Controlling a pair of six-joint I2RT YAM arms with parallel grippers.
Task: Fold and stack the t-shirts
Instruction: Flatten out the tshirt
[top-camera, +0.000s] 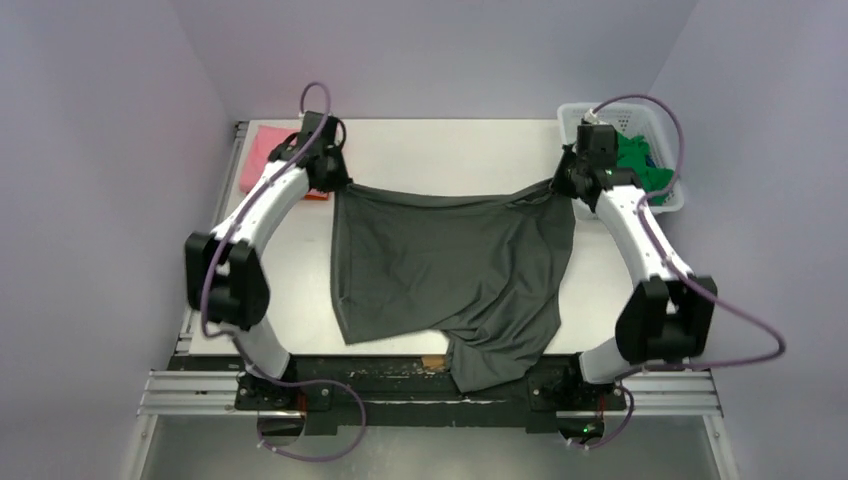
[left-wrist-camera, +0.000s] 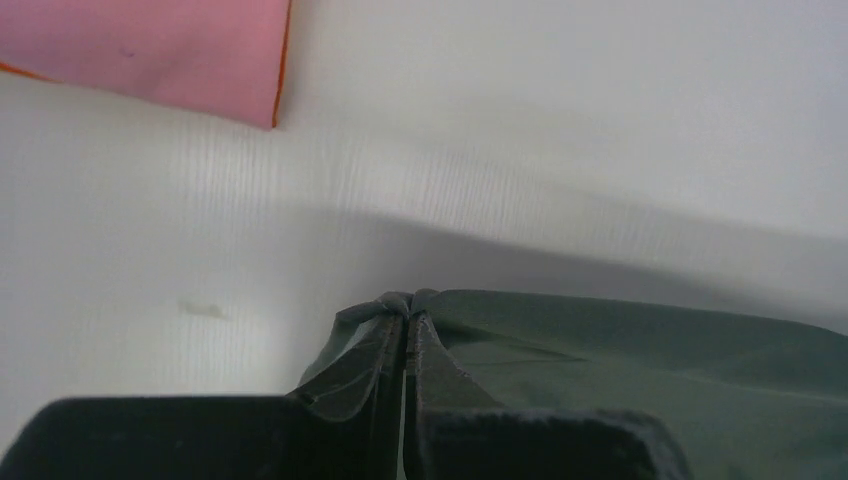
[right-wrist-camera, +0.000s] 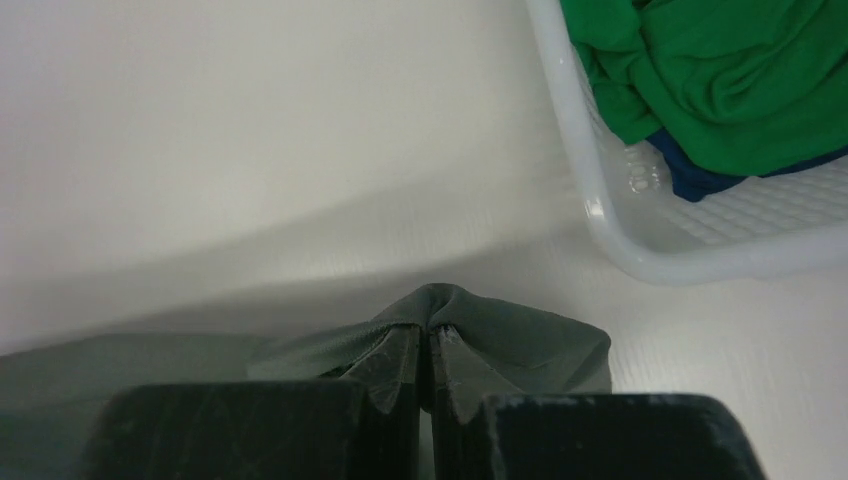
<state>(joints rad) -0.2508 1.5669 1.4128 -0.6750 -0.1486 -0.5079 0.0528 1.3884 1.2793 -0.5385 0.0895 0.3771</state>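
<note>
Spanning the counter (top-camera: 450, 150), the dark charcoal-grey t-shirt (top-camera: 450, 270) is pinched at its far corners by the clamped left end effector (left-wrist-camera: 405, 318) and right end effector (right-wrist-camera: 431, 328), its near part hanging over the front edge

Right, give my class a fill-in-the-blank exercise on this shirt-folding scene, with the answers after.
1. The left gripper and right gripper are both ____ on the grey shirt.
2. The basket holding the green shirt stands by the ____ gripper.
3. The pink shirt lies by the ____ gripper.
Missing words: shut, right, left.
</note>
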